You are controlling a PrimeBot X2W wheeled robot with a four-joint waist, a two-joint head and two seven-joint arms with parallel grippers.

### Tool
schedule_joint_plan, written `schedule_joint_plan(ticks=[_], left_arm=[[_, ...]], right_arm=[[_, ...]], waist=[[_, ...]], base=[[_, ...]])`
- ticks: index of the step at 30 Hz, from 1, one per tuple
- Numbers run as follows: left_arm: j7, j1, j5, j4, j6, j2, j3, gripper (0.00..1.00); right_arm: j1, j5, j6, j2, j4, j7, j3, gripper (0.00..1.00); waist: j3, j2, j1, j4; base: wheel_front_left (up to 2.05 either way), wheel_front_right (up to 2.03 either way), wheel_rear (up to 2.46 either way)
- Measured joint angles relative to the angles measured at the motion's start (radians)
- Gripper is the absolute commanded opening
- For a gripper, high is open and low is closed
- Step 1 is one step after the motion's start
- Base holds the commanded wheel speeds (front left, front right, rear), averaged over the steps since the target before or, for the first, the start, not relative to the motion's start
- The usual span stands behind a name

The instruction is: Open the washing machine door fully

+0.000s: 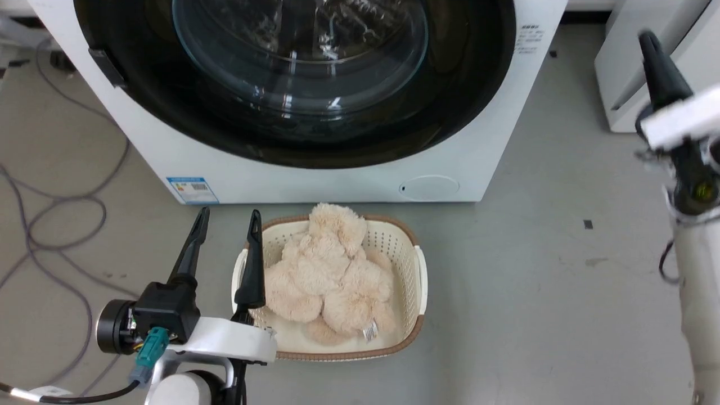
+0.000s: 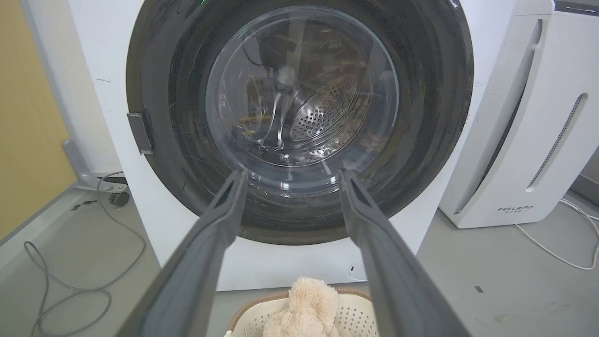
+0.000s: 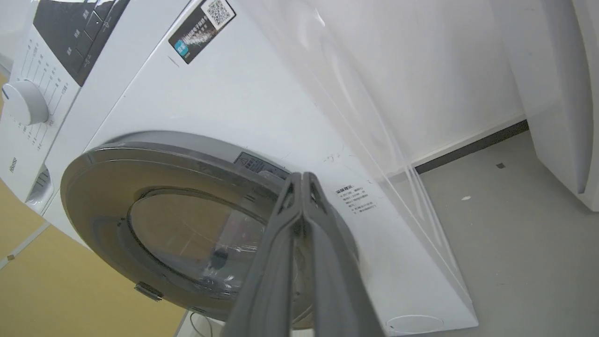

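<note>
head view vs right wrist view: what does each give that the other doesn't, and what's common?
Head view adds: the left gripper, open, by a basket holding a plush toy, plus the blue label and floor cables.
Right wrist view adds: the dial, the dark control panel and a QR sticker.
Both: the washing machine, the washing machine door looking closed, the filter cap, and the right gripper, shut and holding nothing.

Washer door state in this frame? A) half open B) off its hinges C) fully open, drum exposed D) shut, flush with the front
D: the washing machine door lies flush in the front of the washing machine, and the drum is seen through the door's glass.
</note>
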Motion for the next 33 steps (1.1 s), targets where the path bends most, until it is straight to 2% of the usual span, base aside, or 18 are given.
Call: schedule_joint_plan(ticks=[13, 22, 33], left_arm=[[-0.023, -0.033, -0.009, -0.029, -0.009, -0.002, -0.004, 1.0], [-0.04, -0.067, -0.021, -0.046, -0.009, -0.004, -0.023, 1.0], [-0.06, -0.098, -0.041, -0.061, -0.005, -0.005, -0.045, 1.0]], right_arm=[[-0.338, 0.031, 0.0, -0.038, 0.208, 0.268, 0.124, 0.0], [-0.533, 0.049, 0.0, -0.024, 0.327, 0.362, 0.191, 0.0], [-0.701, 0.089, 0.0, -0.02, 0.461, 0.458, 0.253, 0.0]], waist=[[0.079, 0.0, 0.0, 0.023], [0.138, 0.0, 0.0, 0.04], [0.192, 0.0, 0.0001, 0.065]], base=[[0.0, 0.0, 0.0], [0.0, 0.0, 0.0], [0.0, 0.0, 0.0]])
